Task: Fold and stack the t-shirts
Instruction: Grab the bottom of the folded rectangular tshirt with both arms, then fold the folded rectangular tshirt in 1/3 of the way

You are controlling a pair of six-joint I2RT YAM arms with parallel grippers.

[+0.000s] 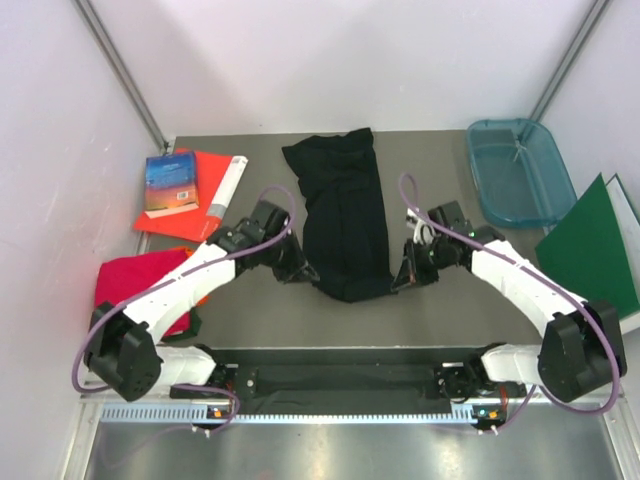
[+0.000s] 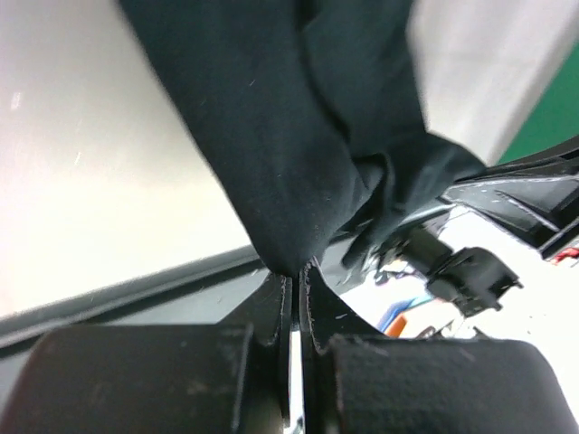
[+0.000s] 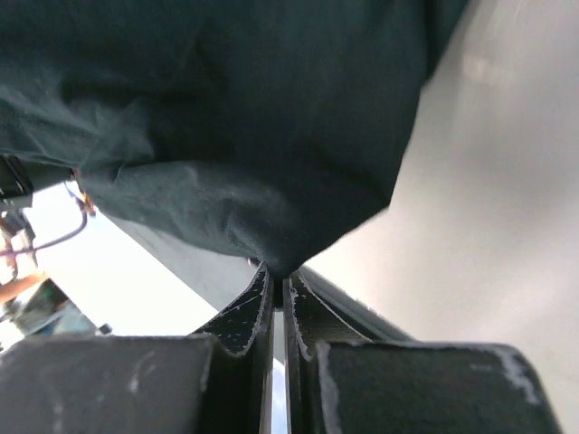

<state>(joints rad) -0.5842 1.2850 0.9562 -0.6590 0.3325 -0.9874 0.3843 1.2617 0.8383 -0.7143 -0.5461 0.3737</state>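
Cloth status, top view: black t-shirt (image 1: 345,215) lies as a long strip running 12 to 6 o'clock at mid-table (image 1: 450,310). The left gripper (image 1: 300,270) is at the 9 o'clock corner of its near end and the right gripper (image 1: 403,280) at the 3 o'clock corner, both touching cloth. The crimson-pink t-shirt (image 1: 140,285) is at 8 o'clock, partly under the left arm and well apart from the black one. Left wrist view: left gripper (image 2: 296,271) jaws are pinched together on a black fold, cloth bunching up toward 12 o'clock. Right wrist view: right gripper (image 3: 279,276) jaws are clamped on a corner, cloth spreading toward 11 o'clock.
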